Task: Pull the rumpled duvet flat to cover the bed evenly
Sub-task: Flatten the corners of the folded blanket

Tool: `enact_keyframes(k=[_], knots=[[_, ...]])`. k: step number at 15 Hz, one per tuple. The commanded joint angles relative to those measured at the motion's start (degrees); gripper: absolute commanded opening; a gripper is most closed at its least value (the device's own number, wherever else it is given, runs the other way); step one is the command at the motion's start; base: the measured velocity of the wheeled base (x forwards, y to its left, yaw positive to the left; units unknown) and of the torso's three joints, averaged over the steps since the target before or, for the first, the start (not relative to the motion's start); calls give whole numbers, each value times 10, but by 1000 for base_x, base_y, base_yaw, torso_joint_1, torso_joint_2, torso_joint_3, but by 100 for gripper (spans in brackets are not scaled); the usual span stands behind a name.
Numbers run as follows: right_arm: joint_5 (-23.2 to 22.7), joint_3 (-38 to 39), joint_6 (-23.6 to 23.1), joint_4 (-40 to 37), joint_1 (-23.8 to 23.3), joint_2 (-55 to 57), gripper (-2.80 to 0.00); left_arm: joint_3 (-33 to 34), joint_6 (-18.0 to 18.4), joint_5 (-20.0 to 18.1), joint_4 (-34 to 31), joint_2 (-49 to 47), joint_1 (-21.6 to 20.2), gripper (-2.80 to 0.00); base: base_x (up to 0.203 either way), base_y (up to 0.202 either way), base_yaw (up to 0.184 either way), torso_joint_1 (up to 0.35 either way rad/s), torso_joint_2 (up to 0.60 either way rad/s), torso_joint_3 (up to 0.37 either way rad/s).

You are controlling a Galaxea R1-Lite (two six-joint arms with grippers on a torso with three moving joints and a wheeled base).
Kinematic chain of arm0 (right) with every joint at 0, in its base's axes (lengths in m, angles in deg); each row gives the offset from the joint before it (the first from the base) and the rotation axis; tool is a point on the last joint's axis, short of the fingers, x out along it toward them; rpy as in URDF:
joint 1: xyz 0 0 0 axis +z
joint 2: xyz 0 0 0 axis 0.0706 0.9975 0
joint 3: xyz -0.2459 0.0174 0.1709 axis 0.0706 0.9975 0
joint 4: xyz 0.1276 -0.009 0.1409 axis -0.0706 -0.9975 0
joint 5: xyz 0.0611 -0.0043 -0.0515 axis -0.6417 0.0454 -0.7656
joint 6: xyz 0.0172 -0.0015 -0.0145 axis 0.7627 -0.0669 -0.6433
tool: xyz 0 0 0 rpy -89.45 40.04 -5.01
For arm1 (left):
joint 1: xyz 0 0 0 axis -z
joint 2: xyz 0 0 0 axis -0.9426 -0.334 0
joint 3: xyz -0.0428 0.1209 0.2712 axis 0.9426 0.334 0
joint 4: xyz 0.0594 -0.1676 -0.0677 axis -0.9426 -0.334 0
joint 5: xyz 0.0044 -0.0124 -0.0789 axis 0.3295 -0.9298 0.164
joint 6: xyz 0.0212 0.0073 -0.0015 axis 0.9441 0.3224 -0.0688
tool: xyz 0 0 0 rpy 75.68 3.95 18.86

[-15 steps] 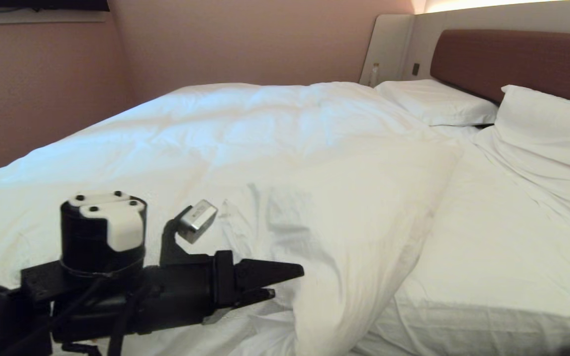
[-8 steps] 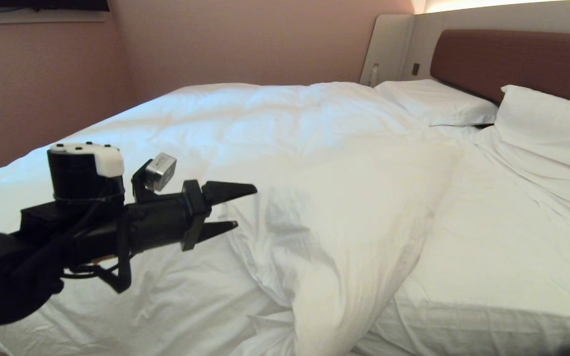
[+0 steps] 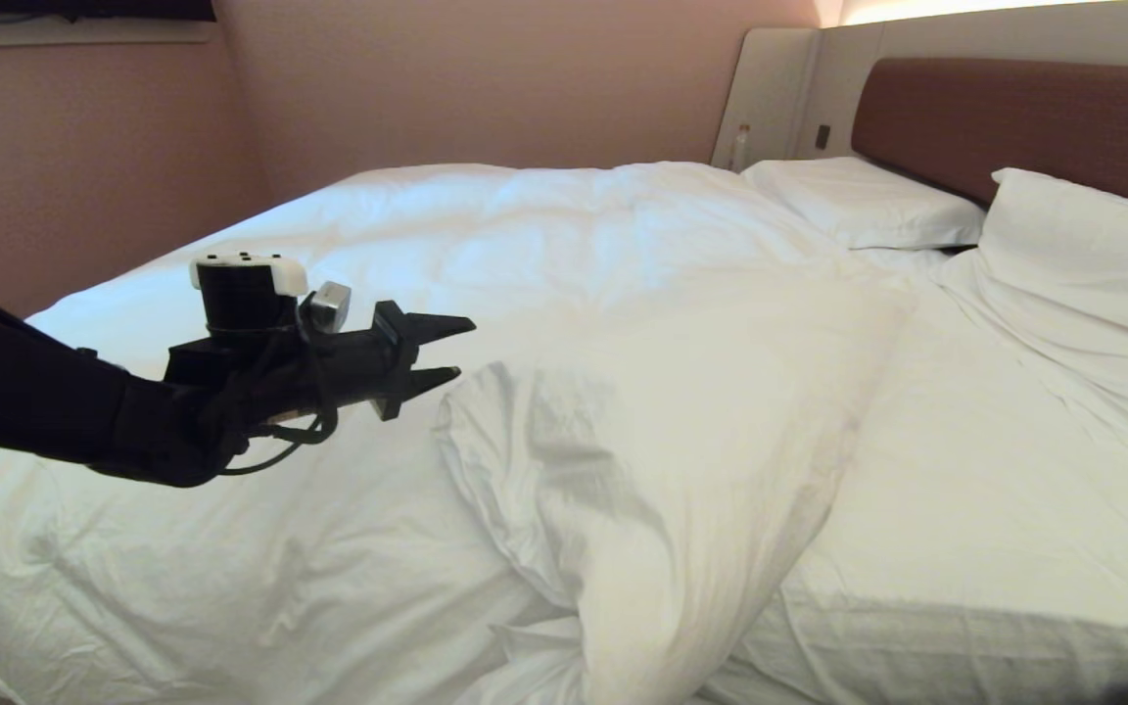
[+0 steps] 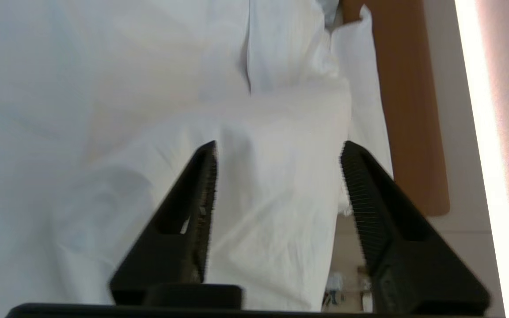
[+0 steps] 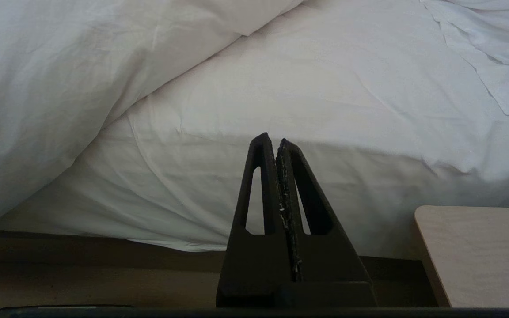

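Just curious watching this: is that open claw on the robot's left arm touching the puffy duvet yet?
Apart. In the left wrist view, the left gripper stands open with nothing between its fingers; the duvet lies beyond them.

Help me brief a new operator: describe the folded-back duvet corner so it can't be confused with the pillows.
Start at the brown headboard and come down the bed toward its foot. The duvet covers the far side; its near corner is doubled back into a thick puffy hump by the left gripper. Unlike the flat pillows, it hangs over the mattress edge.
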State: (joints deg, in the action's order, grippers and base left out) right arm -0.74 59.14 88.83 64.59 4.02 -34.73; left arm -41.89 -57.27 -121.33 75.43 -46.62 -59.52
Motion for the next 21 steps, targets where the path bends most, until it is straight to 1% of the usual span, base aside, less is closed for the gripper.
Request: enact_keyframes(k=[1, 3, 4, 5, 6, 8, 11, 12, 13, 15, 17, 19, 20, 21], knots=[[0, 0, 0, 0, 0, 0, -280, -8, -4, -3, 11, -17, -18, -280, 0, 0, 0, 0, 0, 0], [0, 0, 0, 0, 0, 0, -280, -22, -5, -3, 27, -20, -47, -280, 0, 0, 0, 0, 0, 0], [0, 0, 0, 0, 0, 0, -280, -29, -5, -3, 25, -31, -53, -280, 0, 0, 0, 0, 0, 0], [0, 0, 0, 0, 0, 0, -280, -32, -11, -3, 25, -42, -54, -280, 0, 0, 0, 0, 0, 0], [0, 0, 0, 0, 0, 0, -280, -33, -27, -3, 26, -52, -54, -280, 0, 0, 0, 0, 0, 0], [0, 0, 0, 0, 0, 0, -280, -34, -40, -6, 28, -64, -54, -280, 0, 0, 0, 0, 0, 0], [0, 0, 0, 0, 0, 0, -280, -33, -41, -18, 28, -76, -53, -280, 0, 0, 0, 0, 0, 0], [0, 0, 0, 0, 0, 0, -280, -35, -41, -27, 27, -79, -53, 0, 0, 0, 0, 0, 0, 0], [0, 0, 0, 0, 0, 0, -280, -36, -41, -29, 26, -81, -53, 0, 0, 0, 0, 0, 0, 0], [0, 0, 0, 0, 0, 0, -280, -33, -21, -31, 28, -82, -53, 0, 0, 0, 0, 0, 0, 0], [0, 0, 0, 0, 0, 0, -280, -33, 40, -78, 28, -91, -55, 0, 0, 0, 0, 0, 0, 0], [0, 0, 0, 0, 0, 0, -280, -26, 92, -91, 27, -98, -56, 0, 0, 0, 0, 0, 0, 0], [0, 0, 0, 0, 0, 0, -280, -23, 103, -94, 26, -100, -56, 0, 0, 0, 0, 0, 0, 0], [0, 0, 0, 0, 0, 0, -280, -20, 139, -97, 23, -102, -56, 0, 0, 0, 0, 0, 0, 0]])
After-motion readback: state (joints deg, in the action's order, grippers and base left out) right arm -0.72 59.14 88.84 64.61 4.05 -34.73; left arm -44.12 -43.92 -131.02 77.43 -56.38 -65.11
